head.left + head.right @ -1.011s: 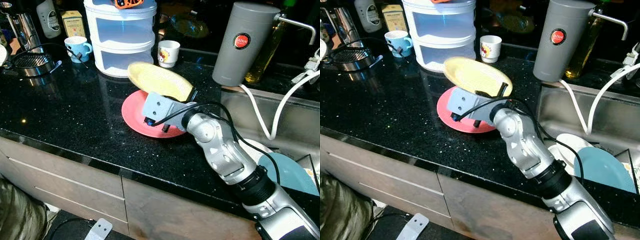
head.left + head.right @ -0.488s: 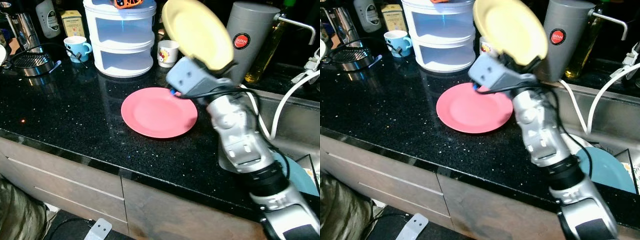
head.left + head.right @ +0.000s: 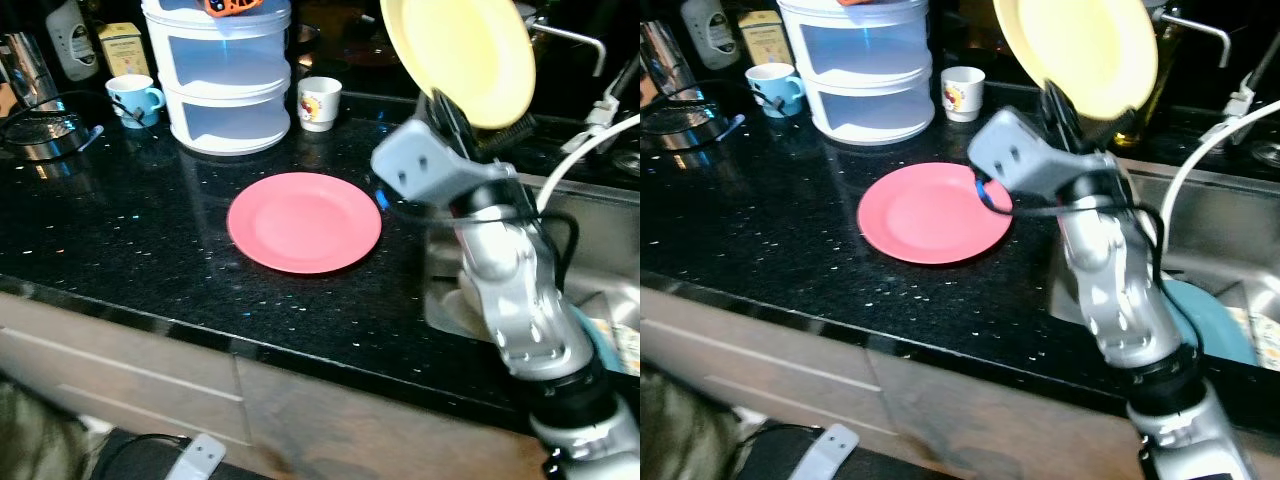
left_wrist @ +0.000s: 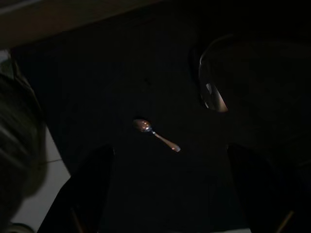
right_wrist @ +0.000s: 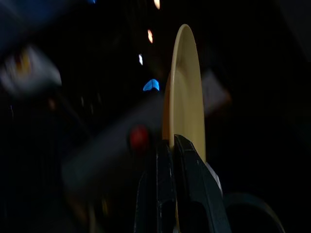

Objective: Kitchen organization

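A black speckled counter [image 3: 130,230] is seen across the scene, and the pink plate [image 3: 304,221] lying flat on it serves as the landmark here. To the right of the pink plate a steel sink [image 3: 600,250] is set into the counter, with a light blue plate [image 3: 1205,320] partly visible inside it behind the arm. Behind the pink plate and to its left a white tiered container [image 3: 220,75] is stood, with an orange item on its lid. The yellow plate [image 3: 462,55] is held up in the air, well above and to the right of the pink plate, tilted nearly upright with its face toward the camera. It is gripped at its lower rim by the right gripper [image 3: 462,112], whose two black fingers [image 5: 187,179] are closed on the rim from both sides, as is shown edge-on in the right wrist view. Just behind the pink plate a small white cup [image 3: 319,103] with a printed picture is placed, and farther left, beyond the container, a light blue mug [image 3: 131,98]. In the dark left wrist view a spoon [image 4: 155,134] is made out; the left gripper's fingers are open
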Robot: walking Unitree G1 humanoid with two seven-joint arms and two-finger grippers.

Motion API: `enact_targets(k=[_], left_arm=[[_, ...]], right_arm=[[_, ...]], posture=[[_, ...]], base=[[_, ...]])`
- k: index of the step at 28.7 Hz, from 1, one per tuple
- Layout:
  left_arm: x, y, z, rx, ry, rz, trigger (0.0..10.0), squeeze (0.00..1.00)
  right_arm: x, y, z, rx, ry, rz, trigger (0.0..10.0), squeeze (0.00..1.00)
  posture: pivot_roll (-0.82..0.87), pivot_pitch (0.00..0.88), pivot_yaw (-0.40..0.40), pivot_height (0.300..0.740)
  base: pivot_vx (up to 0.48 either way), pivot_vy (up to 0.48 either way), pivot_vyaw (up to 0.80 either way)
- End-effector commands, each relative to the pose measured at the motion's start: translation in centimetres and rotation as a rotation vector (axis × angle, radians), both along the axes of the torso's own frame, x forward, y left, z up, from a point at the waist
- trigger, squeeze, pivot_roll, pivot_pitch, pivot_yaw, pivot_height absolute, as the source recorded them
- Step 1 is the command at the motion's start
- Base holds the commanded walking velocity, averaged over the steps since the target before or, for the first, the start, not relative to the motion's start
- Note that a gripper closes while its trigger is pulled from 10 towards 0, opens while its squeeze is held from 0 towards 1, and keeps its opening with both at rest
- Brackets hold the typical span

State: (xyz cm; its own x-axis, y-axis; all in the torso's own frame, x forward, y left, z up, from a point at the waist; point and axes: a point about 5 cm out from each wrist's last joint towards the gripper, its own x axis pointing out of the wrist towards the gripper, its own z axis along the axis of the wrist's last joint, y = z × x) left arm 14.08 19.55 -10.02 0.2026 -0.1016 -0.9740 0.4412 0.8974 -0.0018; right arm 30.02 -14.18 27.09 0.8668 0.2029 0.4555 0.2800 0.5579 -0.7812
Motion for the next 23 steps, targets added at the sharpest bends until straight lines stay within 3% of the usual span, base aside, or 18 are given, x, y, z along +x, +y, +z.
enact_targets(k=[1, 9, 13, 14, 15, 16, 17, 18, 21, 22, 23], left_arm=[[-0.3, -0.5, -0.2, -0.018, 0.016, -0.016, 10.0, 0.00], [-0.3, -0.5, -0.1, -0.018, 0.015, -0.018, 10.0, 0.00], [-0.2, -0.6, -0.1, -0.018, 0.014, -0.018, 10.0, 0.00], [-0.3, -0.5, -0.1, -0.018, 0.014, -0.017, 10.0, 0.00], [-0.3, -0.5, -0.1, -0.018, 0.014, -0.017, 10.0, 0.00], [-0.3, -0.5, -0.1, -0.018, 0.014, -0.016, 10.0, 0.00], [-0.3, -0.5, -0.1, -0.018, 0.015, -0.016, 10.0, 0.00], [-0.3, -0.5, -0.1, -0.018, 0.015, -0.016, 10.0, 0.00], [-0.3, -0.5, -0.2, -0.018, 0.017, -0.016, 10.0, 0.00], [-0.3, -0.5, -0.2, -0.018, 0.017, -0.016, 10.0, 0.00], [-0.3, -0.6, -0.2, -0.019, 0.017, -0.016, 10.0, 0.00]], right_arm=[[-0.6, -0.6, 0.3, -0.005, -0.015, -0.025, 0.0, 0.00], [-0.6, -1.7, -1.4, -0.019, 0.103, -0.050, 0.0, 0.00], [0.2, -1.0, -3.4, -0.030, 0.301, 0.016, 0.0, 0.00], [0.5, -0.8, -3.9, -0.034, 0.370, 0.028, 2.0, 0.00], [0.5, -0.8, -3.9, -0.034, 0.370, 0.028, 2.0, 0.00], [0.6, -0.6, -4.1, -0.039, 0.411, 0.036, 5.0, 0.00], [0.7, -0.4, -4.4, -0.038, 0.465, 0.054, 10.0, 0.00], [0.7, -0.4, -4.4, -0.038, 0.465, 0.054, 10.0, 0.00], [0.7, 0.0, -5.5, -0.076, 0.649, 0.089, 10.0, 0.04], [0.7, 0.0, -5.5, -0.076, 0.649, 0.089, 10.0, 0.04], [0.6, 0.0, -5.9, -0.070, 0.699, 0.085, 10.0, 0.39]], posture=[[-0.06, 0.000, -0.027, 0.740], [-0.07, 0.000, -0.023, 0.740], [-0.07, 0.000, -0.025, 0.740], [-0.06, 0.000, -0.026, 0.740], [-0.06, 0.000, -0.026, 0.740], [-0.06, 0.000, -0.026, 0.740], [-0.06, 0.000, -0.026, 0.740], [-0.06, 0.000, -0.026, 0.740], [-0.06, 0.000, -0.028, 0.740], [-0.06, 0.000, -0.028, 0.740], [-0.06, 0.000, -0.030, 0.740]], base=[[0.000, 0.000, -0.80], [0.000, 0.000, -0.80], [0.000, 0.000, -0.36], [0.000, 0.000, 0.00], [0.000, 0.000, 0.00], [0.000, 0.000, 0.00], [0.000, 0.000, 0.00], [0.000, 0.000, 0.00], [0.000, 0.000, 0.00], [0.000, 0.000, 0.00], [0.000, 0.000, 0.00]])
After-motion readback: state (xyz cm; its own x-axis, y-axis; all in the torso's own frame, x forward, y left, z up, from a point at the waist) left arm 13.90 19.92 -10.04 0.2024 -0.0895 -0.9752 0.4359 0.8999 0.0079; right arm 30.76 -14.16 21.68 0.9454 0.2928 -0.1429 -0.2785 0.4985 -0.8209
